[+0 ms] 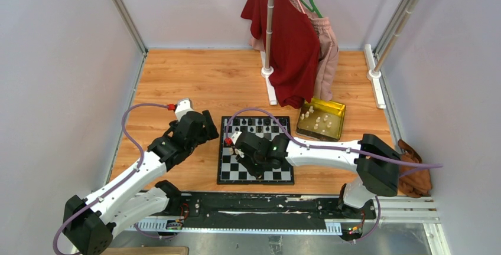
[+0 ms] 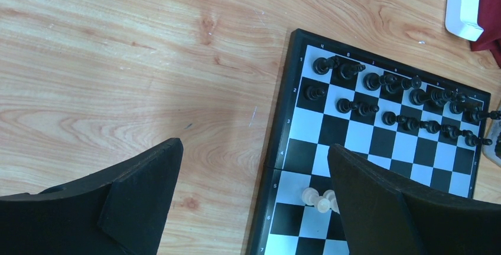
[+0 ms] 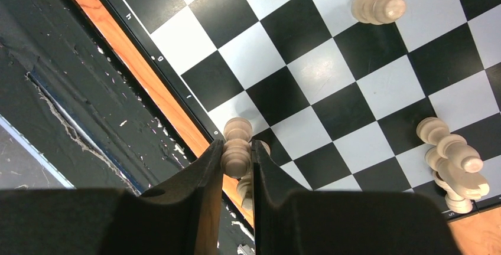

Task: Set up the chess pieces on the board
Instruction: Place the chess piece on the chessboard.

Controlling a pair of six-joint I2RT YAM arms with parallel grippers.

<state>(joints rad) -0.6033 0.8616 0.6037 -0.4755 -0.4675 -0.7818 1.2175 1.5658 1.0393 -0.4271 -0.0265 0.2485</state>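
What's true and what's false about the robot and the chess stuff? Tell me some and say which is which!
1. The right end effector is pinching a cream piece. True.
2. The left end effector is holding something. False: it is open and empty, over the table beside the board.
3. The black pieces stand in two rows on the board. True.
4. The tin is empty. False: cream pieces lie in it.
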